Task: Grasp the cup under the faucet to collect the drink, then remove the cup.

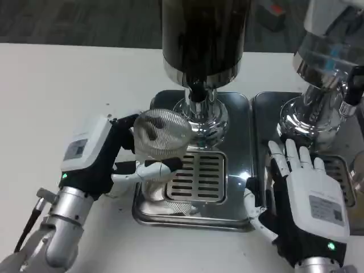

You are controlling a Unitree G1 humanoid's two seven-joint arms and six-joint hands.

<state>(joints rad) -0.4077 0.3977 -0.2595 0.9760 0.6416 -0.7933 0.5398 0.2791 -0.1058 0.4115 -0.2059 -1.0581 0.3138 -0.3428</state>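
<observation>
Gripping ribbed cup [162, 133] w/ left robot hand [99, 156]; contents unclear; right robot hand [307, 199] spread, holding nothing.

On the tabletop [51, 85] stand two drip trays side by side — the left tray [239, 108] carries a dispenser [205, 34] with a faucet [196, 91] above its grate [199, 176]. The cup [162, 133], in the left hand [96, 156], sits over the tray's left edge, just left of the faucet. The right hand [307, 199] is over the front of the right tray, before the second dispenser [327, 68].
</observation>
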